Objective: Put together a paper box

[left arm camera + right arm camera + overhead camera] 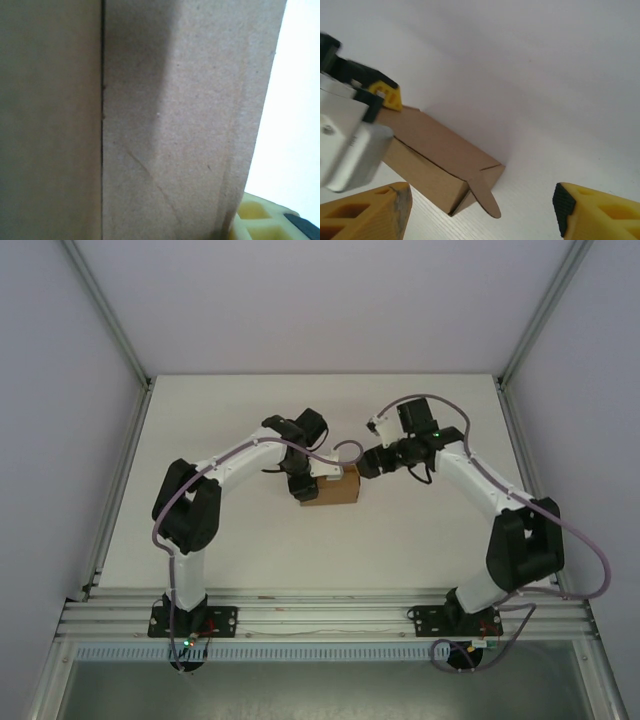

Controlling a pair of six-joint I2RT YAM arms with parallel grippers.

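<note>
Paper box [335,490] lies on the white bench [400,540] close to the middle of the top view, a small brown kraft carton with its long side running left to right. The left claw [303,484] sits over the carton's left end and appears clenched on it. In the left wrist view the cardboard [175,125] fills nearly the whole frame, a dark seam running top to bottom left of centre, and one yellow finger [260,222] peeks in at the lower right corner right beside the carton's edge. The right claw [366,464] hangs just to the right of the carton in the top view, near it but not touching. In the right wrist view its yellow fingers [367,212] stand spread at the lower left and lower right corners with nothing between them, so it is released. There the carton [435,150] runs from the upper left toward the lower centre, a rounded tuck flap [487,200] sticking out unfolded from its near end above the bench. The left claw's yellow finger [387,96] rests on the carton's far end at the upper left.
</note>
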